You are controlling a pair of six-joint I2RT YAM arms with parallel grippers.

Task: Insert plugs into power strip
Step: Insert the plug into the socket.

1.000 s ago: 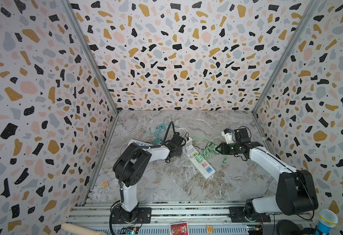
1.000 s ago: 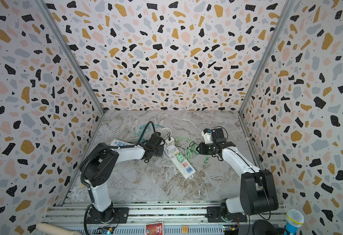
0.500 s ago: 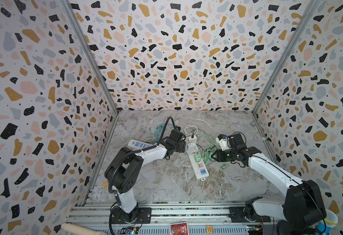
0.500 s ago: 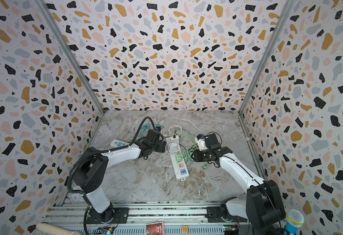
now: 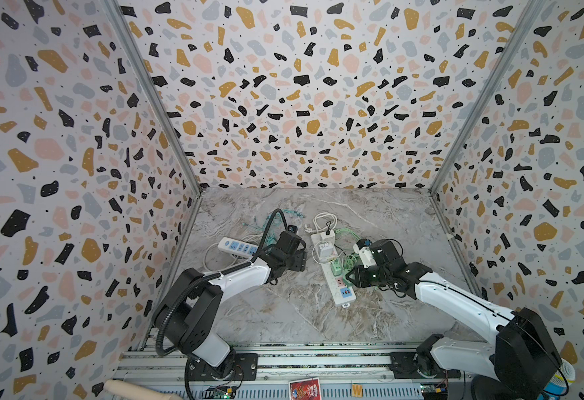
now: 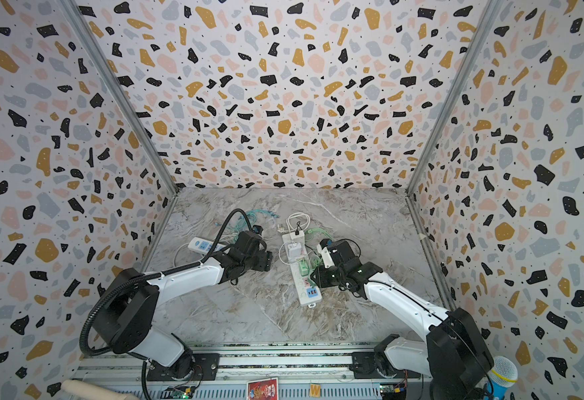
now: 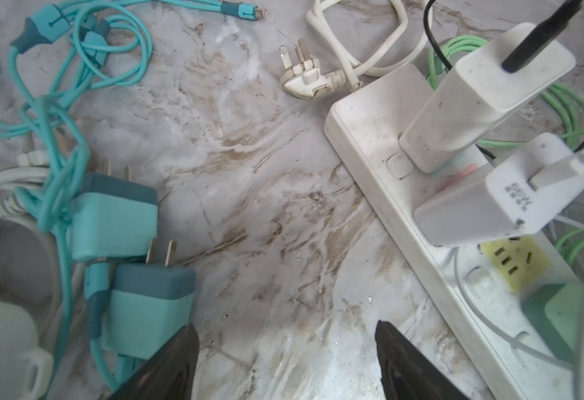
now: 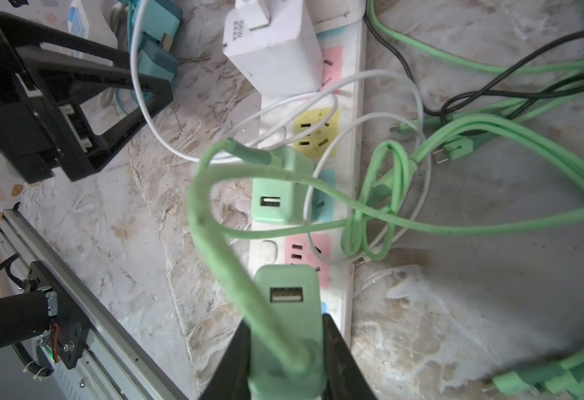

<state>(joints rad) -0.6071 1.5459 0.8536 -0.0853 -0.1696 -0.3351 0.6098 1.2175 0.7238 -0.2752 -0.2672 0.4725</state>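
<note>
Mint plug (image 8: 285,280) clamped in right claw (image 8: 286,330) (over power strip (image 8: 265,251)).

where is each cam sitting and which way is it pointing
Both top views: high over the front rail, looking down and back at the marble floor; left arm and right arm show, power strip between them.
Left wrist: on the left arm, looking down past the open left tool at teal plugs.
Right wrist: on the right arm, looking along the right tool, shut on a mint green plug.
Shared: both wrist views show the white charger on the strip.
</note>
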